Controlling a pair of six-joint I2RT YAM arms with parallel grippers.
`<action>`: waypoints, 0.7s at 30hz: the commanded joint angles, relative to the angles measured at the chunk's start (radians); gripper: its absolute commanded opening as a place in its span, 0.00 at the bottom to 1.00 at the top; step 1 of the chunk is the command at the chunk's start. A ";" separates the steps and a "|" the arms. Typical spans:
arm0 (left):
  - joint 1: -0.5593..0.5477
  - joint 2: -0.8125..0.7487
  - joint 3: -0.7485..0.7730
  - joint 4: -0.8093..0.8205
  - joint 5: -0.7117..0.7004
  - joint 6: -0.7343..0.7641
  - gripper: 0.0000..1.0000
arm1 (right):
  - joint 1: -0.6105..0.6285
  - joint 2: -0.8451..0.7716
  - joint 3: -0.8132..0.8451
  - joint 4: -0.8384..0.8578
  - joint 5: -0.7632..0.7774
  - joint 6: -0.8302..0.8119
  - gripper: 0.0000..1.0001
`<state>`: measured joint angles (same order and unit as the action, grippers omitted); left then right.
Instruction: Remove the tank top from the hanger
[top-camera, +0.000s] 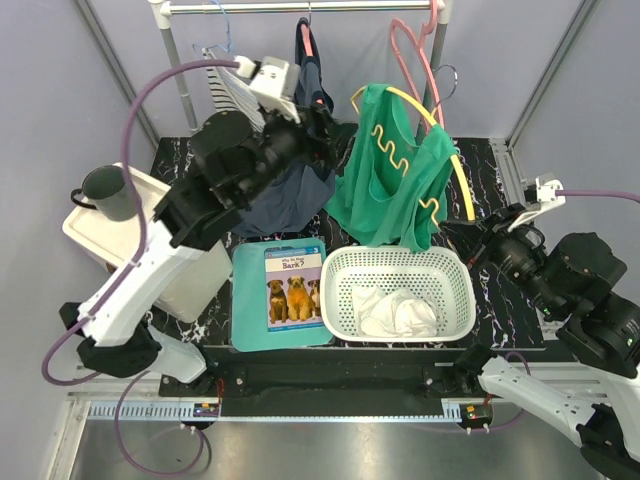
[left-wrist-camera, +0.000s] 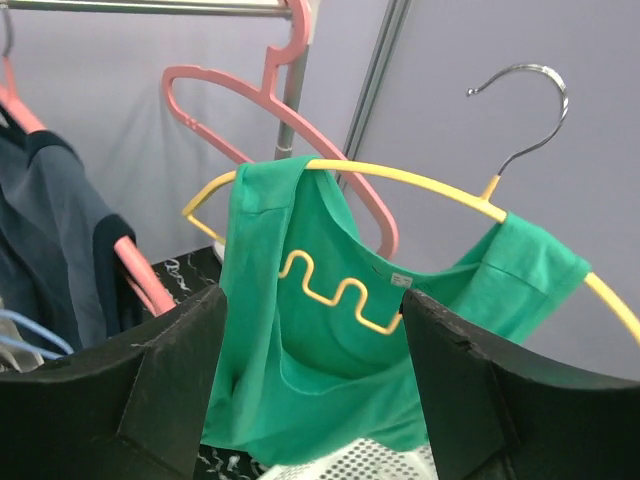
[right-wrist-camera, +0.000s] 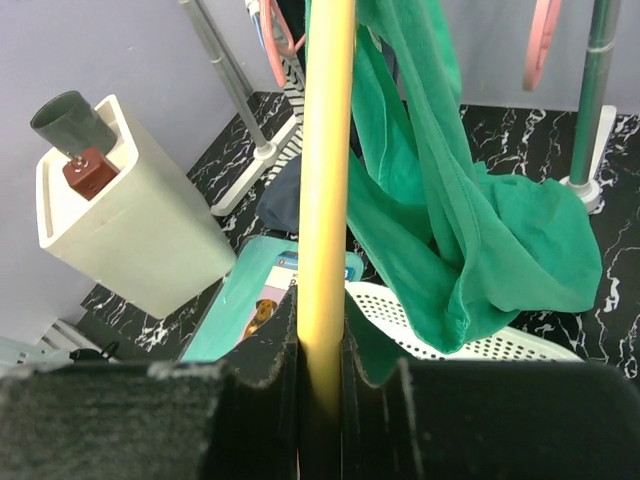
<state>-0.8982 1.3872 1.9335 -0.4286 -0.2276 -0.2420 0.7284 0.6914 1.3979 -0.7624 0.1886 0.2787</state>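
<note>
A green tank top (top-camera: 388, 185) hangs on a yellow hanger (top-camera: 461, 172) with a metal hook, tilted above the white basket. My right gripper (top-camera: 478, 238) is shut on the hanger's lower end; in the right wrist view the yellow hanger bar (right-wrist-camera: 326, 180) runs up from the shut gripper (right-wrist-camera: 322, 370), with the green tank top (right-wrist-camera: 470, 230) draped to its right. My left gripper (top-camera: 325, 125) is open and empty, raised to the left of the top. In the left wrist view the tank top (left-wrist-camera: 330, 350) and the hanger (left-wrist-camera: 420, 182) lie beyond the open gripper (left-wrist-camera: 310, 400), apart from it.
A white perforated basket (top-camera: 345, 270) holding white cloth sits below the top. A dog book on a teal tray (top-camera: 250, 300) lies to its left. A dark blue garment (top-camera: 290, 190) and pink hangers (top-camera: 410, 55) hang on the rack. A white box with a dark cup (top-camera: 108, 190) stands at the left.
</note>
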 joint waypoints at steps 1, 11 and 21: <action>0.013 0.070 0.053 0.043 0.062 0.127 0.73 | 0.003 -0.006 0.023 0.095 -0.029 0.031 0.00; 0.019 0.167 0.038 0.145 -0.048 0.187 0.53 | 0.003 -0.016 0.021 0.095 -0.095 0.065 0.00; 0.056 0.289 0.137 0.114 -0.104 0.179 0.43 | 0.003 -0.050 0.010 0.074 -0.133 0.099 0.00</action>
<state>-0.8639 1.6554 2.0041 -0.3462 -0.3054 -0.0597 0.7284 0.6651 1.3972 -0.7845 0.0868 0.3569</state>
